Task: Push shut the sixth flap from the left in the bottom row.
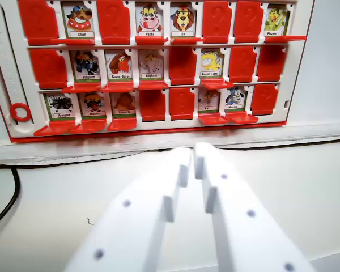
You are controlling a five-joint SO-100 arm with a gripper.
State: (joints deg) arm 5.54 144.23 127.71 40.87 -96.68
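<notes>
A white and red flap board (158,131) stands upright at the back of the white table, with three rows of red flaps. In the bottom row the first three places show animal cards, with their flaps lying flat in front. The fourth (152,104) and fifth places show plain red faces. The sixth place (208,101) shows a card, and its red flap (212,118) lies flat toward me. The seventh place is the same, and the eighth is plain red. My white gripper (192,154) fills the foreground, shut with nothing in it. Its tips sit just short of the board, below the fifth and sixth places.
A black cable (11,192) curves along the table at the wrist view's left and runs under the board's front edge. A red ring (21,111) sits on a white ruled strip (5,51) at the board's left side. White table surface (306,181) lies on both sides of the gripper.
</notes>
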